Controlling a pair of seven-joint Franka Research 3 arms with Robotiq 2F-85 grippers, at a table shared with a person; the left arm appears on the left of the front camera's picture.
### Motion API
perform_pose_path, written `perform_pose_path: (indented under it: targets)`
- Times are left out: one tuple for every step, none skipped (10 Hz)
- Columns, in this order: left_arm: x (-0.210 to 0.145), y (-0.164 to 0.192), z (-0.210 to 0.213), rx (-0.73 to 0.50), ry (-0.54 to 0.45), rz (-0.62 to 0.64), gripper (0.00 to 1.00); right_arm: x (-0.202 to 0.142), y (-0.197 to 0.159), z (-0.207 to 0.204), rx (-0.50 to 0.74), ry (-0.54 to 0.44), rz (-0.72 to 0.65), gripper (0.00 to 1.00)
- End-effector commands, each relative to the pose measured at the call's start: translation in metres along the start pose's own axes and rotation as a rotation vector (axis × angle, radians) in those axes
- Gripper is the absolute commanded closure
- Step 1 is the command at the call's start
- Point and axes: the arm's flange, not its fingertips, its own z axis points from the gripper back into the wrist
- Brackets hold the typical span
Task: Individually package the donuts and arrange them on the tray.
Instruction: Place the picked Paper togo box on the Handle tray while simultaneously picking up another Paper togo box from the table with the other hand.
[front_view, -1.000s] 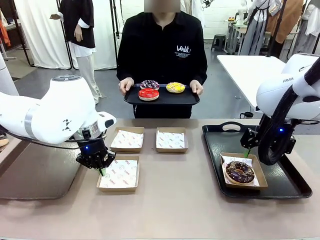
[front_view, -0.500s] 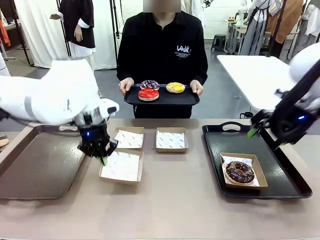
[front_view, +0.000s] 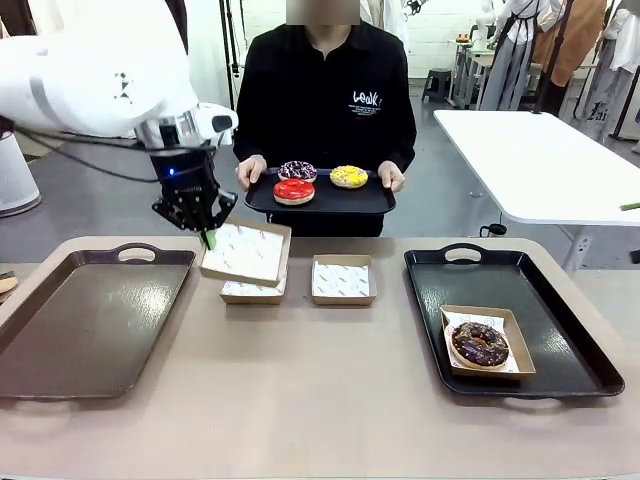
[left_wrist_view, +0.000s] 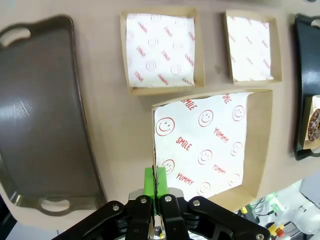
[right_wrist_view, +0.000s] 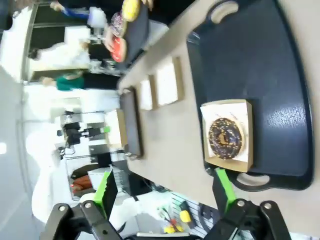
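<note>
Left end effector (front_view: 207, 237) is pinched together on the edge of a paper-lined cardboard box (front_view: 246, 253), which hangs tilted above the worktop (front_view: 330, 400). From the wrist camera the green pads (left_wrist_view: 150, 181) seem to catch wall and liner together, though I can't be sure. Right end effector (right_wrist_view: 164, 180) has its fingers wide apart, holding nothing.

One chocolate sprinkled donut (front_view: 480, 344) sits in its own box (front_view: 524, 348) on the black tray (front_view: 560, 330) at the robot's right. The red donut (front_view: 294, 189), yellow donut (front_view: 350, 176) and dark donut with pink-white sprinkles (front_view: 298, 170) lie on a smaller tray (front_view: 330, 203) held up by the person's hands (front_view: 252, 170) across the worktop.

Two empty lined boxes rest between, one (front_view: 340, 279) in the middle and the other (front_view: 250, 291) partly under the lifted box. A brown tray (front_view: 90, 320) lies at the left.
</note>
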Motion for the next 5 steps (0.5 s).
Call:
perform_pose_path:
  targets:
    - [0.03, 0.0, 0.009, 0.012, 0.016, -0.02, 1.0, 0.013, -0.03, 0.018, 0.137, -0.021, 0.023, 0.0]
    - [0.043, 0.001, 0.014, 0.026, 0.018, -0.004, 1.0, 0.01, -0.042, 0.028, 0.19, -0.029, 0.027, 0.0]
    - [0.055, 0.004, 0.017, 0.029, 0.02, 0.003, 1.0, 0.0, -0.052, 0.037, 0.249, -0.026, 0.057, 0.0]
    - [0.065, 0.008, 0.017, 0.03, 0.023, 0.011, 1.0, -0.01, -0.059, 0.043, 0.267, -0.04, 0.063, 0.0]
    - [0.074, 0.01, 0.016, 0.029, 0.036, 0.016, 1.0, -0.021, -0.064, 0.047, 0.281, -0.047, 0.076, 0.0]
